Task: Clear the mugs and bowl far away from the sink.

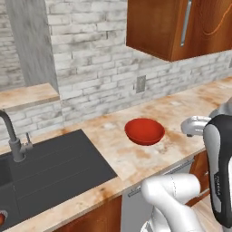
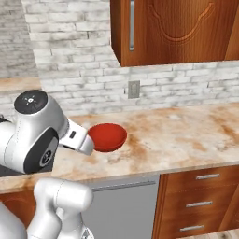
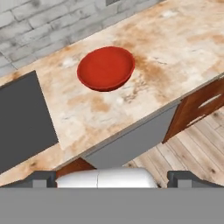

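Your gripper [image 3: 112, 178] hangs off the counter's front edge, fingers spread wide and empty. The red bowl [image 1: 144, 131] sits mid-counter [image 1: 190, 106], near the sink [image 1: 59, 170], with bare counter beyond.

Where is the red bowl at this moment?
The red bowl stands upright on the marble counter, right of the black sink, below the wall outlet.

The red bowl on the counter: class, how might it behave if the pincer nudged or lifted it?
The red bowl looks rigid and glossy, so it would probably slide rather than flex. Wide and shallow, it seems unlikely to tip. Its smooth rim may slip between open fingertips.
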